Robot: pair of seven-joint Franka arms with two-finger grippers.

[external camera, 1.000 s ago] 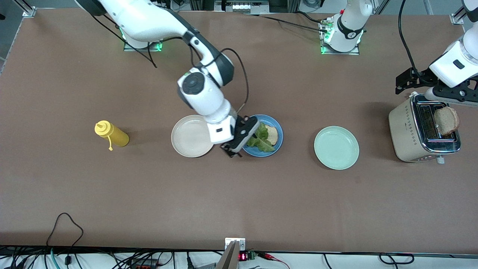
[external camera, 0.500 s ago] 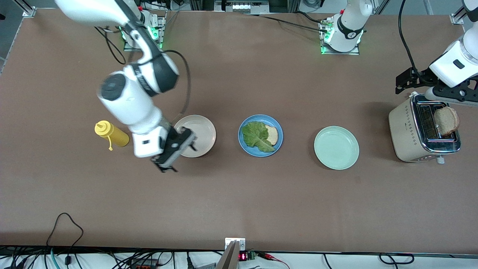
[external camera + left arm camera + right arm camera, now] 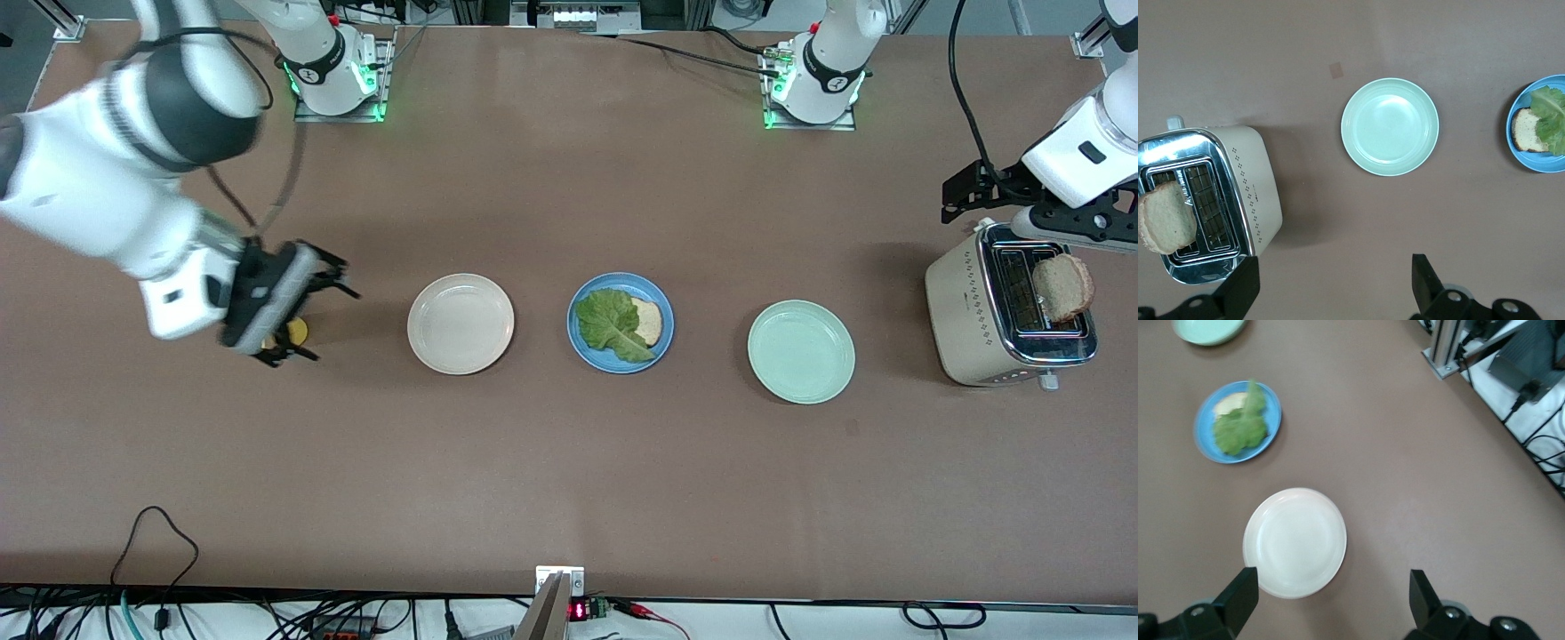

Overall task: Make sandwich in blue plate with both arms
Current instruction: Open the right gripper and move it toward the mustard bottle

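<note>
Left gripper [image 3: 965, 197] spread wide and empty, just beside toaster [image 3: 1009, 305] holding second bread slice [image 3: 1063, 286]; right gripper [image 3: 302, 307] spread too, over yellow bottle [image 3: 296, 332], well apart from blue plate [image 3: 578, 307] with lettuce [image 3: 609, 324] on bread

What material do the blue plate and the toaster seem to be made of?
Blue plate: probably glazed ceramic or hard plastic; smooth, evenly coloured, faint sheen on its raised rim.
Toaster: the beige body looks like painted metal or plastic, matte with small dots; its top is polished metal, bright and mirror-like around the slots.
</note>
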